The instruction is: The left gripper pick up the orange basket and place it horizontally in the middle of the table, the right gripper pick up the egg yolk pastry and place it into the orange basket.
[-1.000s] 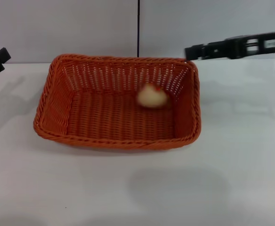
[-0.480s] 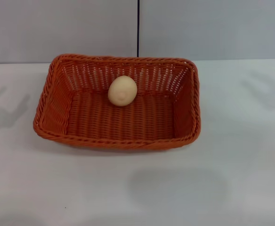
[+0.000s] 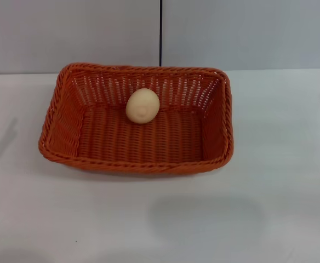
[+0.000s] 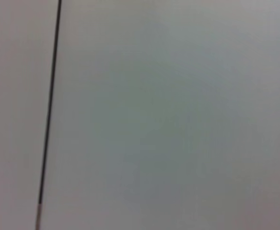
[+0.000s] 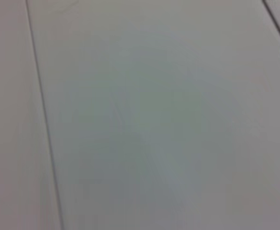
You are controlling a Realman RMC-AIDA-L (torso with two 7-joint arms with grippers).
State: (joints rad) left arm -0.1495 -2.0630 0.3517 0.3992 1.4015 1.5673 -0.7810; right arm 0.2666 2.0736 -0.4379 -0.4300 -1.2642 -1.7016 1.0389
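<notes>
The orange basket (image 3: pixel 67 118) lies lengthwise across the middle of the white table (image 3: pixel 165 219) in the head view. Inside it, toward the far wall, rests the egg yolk pastry (image 3: pixel 142 106), a small round bun showing its pale cream side. Neither gripper shows in any view. Both wrist views hold only plain grey wall panels with dark seams.
A grey wall with a dark vertical seam (image 3: pixel 161 33) stands behind the table. Faint shadows lie on the tabletop at the left and right edges of the head view.
The right gripper has left the head view at the far right, and the left gripper has gone off at the left. The pastry rolled leftward inside the basket and now lies still.
</notes>
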